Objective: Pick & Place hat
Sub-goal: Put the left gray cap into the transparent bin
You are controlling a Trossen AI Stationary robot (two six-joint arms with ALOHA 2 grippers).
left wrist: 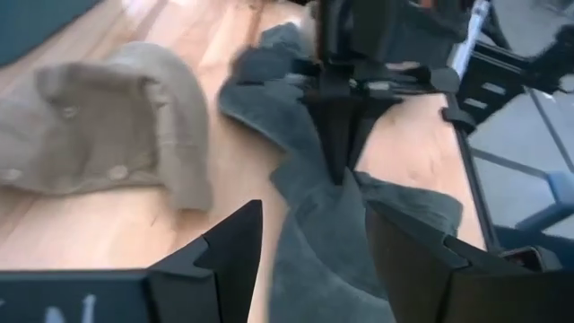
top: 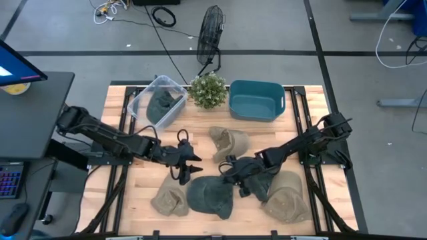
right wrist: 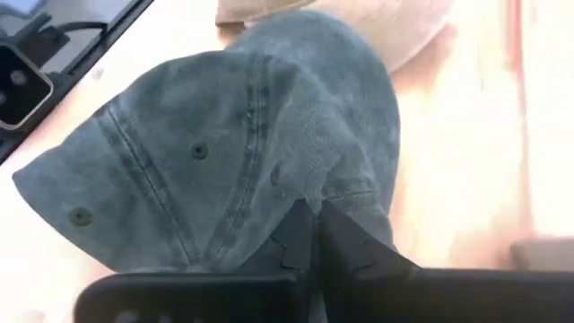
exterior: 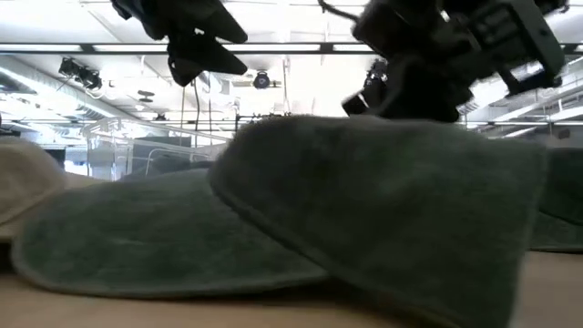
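Wooden slats make up the table (top: pixel 200 130), which stands on a grey floor with a standing fan (top: pixel 210 33) behind it. Along the far edge sit a clear plastic bin (top: pixel 141 95) with a dark green cap (top: pixel 160 103) inside, a small potted plant (top: pixel 208 90), and a teal tub (top: pixel 255 100). Five more caps lie loose on the slats: a tan cap (top: pixel 229 142) near the middle, a second tan cap (top: pixel 171 199) at the near left, two dark green hats (top: pixel 210 195) in the near centre, and a large tan cap (top: pixel 287 195) at the near right.

The right gripper (top: pixel 233 175) is down at the right edge of the left dark green hat. In the right wrist view its two fingers (right wrist: pixel 305 238) are pressed together with a fold of the hat's cloth (right wrist: pixel 269 135) pinched between them, the crown spreading out beyond the tips. The low view shows the hat's brim (exterior: pixel 182 241) flat on the table and its crown bulging up under the gripper.

The left gripper (top: pixel 185 162) hovers just beyond the hat's far-left edge, not touching it. Its fingers (left wrist: pixel 224 256) are partly open with nothing between them; in its wrist view the green hat lies ahead, past the tips, with the tan cap (left wrist: pixel 117 135) off to one side.
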